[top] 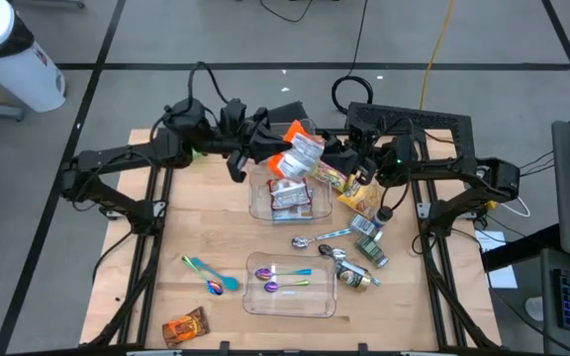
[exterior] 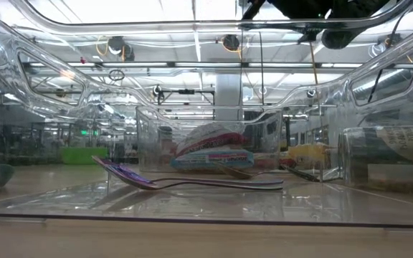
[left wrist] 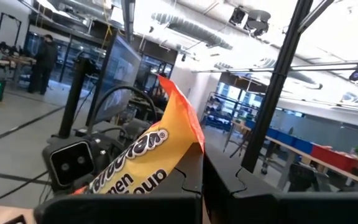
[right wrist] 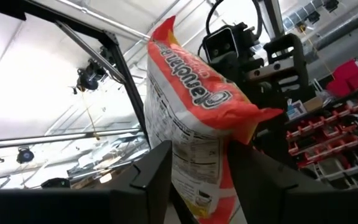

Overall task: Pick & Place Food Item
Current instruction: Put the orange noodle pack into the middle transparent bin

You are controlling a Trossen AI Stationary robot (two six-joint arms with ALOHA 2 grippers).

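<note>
- The orange noodle packet (top: 300,148) is held in the air between both arms, above the far clear container (top: 287,203). In my judgement this is a handover, or a lowering into that container.
- The left gripper (left wrist: 201,186) is closed tight on one edge of the packet.
- The right gripper (right wrist: 194,180) has its fingers partly apart, with the packet between them, and is closing on the other end.
- The packet's label shows part of a brand, which looks like "Maruchan", and below it "Soup". The back carries small print that I cannot read.
- Other snack packets already lie in the far container, and spoons (top: 283,280) lie in the near container (top: 290,307).
</note>
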